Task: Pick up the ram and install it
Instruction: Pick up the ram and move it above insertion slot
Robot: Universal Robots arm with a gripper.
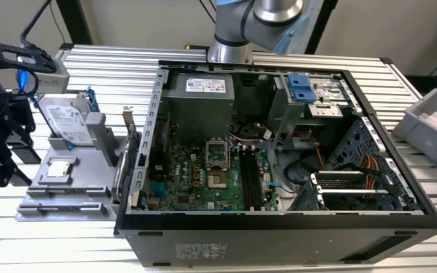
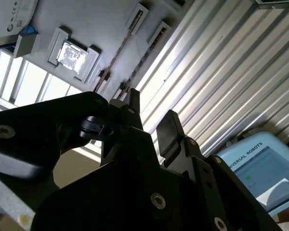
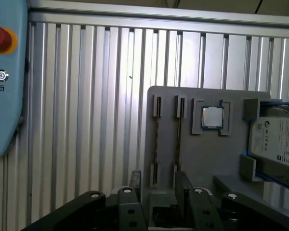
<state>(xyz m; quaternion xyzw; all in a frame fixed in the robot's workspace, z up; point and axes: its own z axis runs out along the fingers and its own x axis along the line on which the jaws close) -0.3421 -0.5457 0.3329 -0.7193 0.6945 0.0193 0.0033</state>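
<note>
Grey tray point(image 3: 207, 154) holding ram point(image 3: 156, 139), CPU chip point(image 3: 212, 117), hard drive point(image 3: 277, 139)

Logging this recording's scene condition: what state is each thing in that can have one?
Fingers: open, holding nothing.
Ram: two sticks on edge in slots of the holder, neither gripped.
Processor chip: lying flat in its holder pocket.
Hard drive: resting in the holder.
Computer case: side open, board exposed.
</note>
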